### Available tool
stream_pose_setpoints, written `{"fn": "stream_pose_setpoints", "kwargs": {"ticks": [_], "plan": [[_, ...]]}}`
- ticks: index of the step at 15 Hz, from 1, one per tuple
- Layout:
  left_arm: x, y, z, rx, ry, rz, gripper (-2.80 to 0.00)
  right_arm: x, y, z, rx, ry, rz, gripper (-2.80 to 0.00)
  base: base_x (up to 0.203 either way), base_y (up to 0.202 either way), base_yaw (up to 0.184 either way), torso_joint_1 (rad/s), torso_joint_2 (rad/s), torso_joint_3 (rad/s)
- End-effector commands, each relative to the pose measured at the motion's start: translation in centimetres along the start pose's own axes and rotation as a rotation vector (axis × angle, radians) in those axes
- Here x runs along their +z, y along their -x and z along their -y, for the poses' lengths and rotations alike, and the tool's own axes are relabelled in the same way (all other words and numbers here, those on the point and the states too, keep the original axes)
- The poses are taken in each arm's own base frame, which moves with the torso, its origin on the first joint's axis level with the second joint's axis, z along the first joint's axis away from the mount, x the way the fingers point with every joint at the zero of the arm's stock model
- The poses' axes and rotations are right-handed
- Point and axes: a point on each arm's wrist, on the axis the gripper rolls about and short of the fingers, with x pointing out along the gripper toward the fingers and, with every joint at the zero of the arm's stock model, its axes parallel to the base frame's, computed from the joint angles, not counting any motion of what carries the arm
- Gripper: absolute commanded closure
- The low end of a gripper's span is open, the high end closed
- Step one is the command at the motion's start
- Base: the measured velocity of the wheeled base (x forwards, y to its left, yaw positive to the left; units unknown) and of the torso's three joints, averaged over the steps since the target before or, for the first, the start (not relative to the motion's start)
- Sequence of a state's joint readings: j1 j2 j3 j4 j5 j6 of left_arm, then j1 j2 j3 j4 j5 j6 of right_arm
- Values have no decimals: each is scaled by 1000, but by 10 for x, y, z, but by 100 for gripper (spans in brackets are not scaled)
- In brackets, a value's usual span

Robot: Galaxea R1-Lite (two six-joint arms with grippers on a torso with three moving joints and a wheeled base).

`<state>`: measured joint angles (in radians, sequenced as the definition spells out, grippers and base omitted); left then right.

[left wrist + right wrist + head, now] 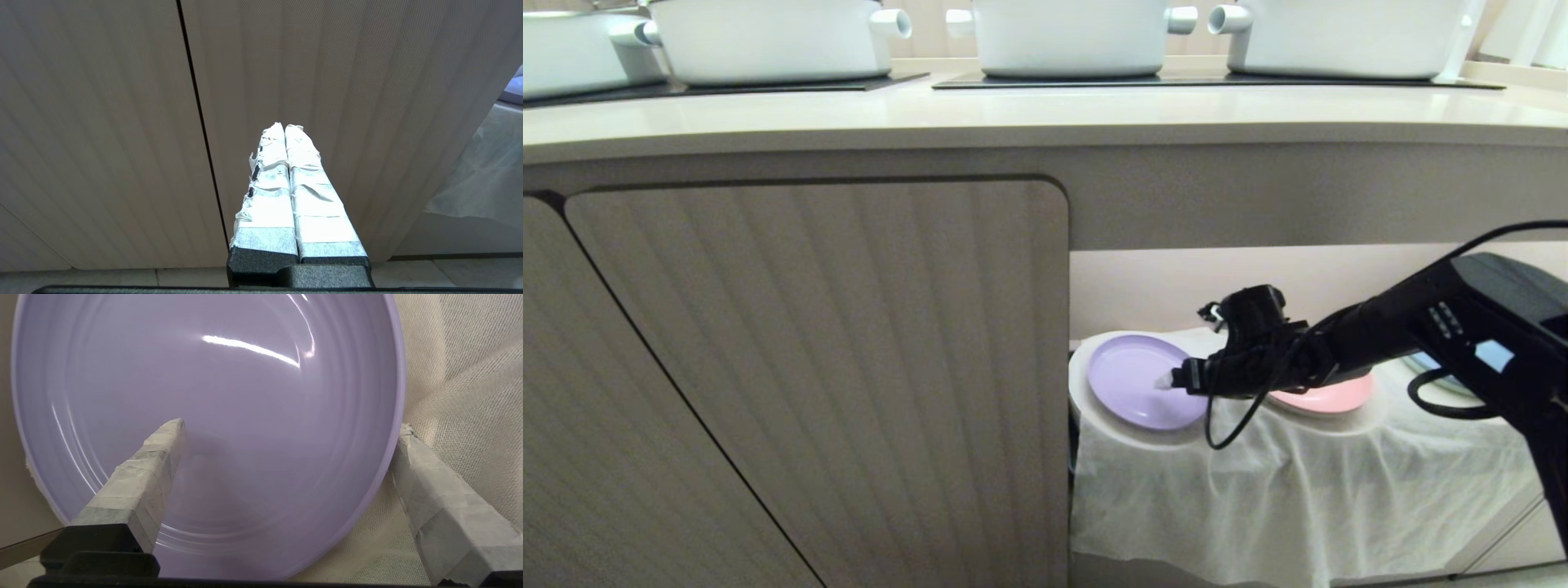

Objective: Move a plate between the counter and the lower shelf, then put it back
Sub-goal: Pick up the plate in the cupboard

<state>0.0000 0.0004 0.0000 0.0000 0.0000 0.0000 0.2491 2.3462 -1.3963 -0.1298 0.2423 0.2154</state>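
The left gripper [286, 127] — taped fingers [269, 196] pressed together — faces a ribbed cabinet door [347, 81], with white cloth [486, 171] at four o'clock.

A kitchen.
White pots [768, 41] sit on a long counter [1045, 118], with cupboard doors [833, 367] and plates underneath.
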Motion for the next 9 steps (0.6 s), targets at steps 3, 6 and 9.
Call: {"fn": "stream_pose_setpoints", "kwargs": {"ticks": [3,6,9], "plan": [[0,0,0,0,0,0,0,3,3,-4,9,8,7,-280,0,0,0,0,0,0],[0,0,0,0,0,0,0,3,4,-8,16,15,8,-280,0,0,0,0,0,0],[0,0,0,0,0,0,0,0,0,-9,16,18,2,-280,0,0,0,0,0,0]]}}
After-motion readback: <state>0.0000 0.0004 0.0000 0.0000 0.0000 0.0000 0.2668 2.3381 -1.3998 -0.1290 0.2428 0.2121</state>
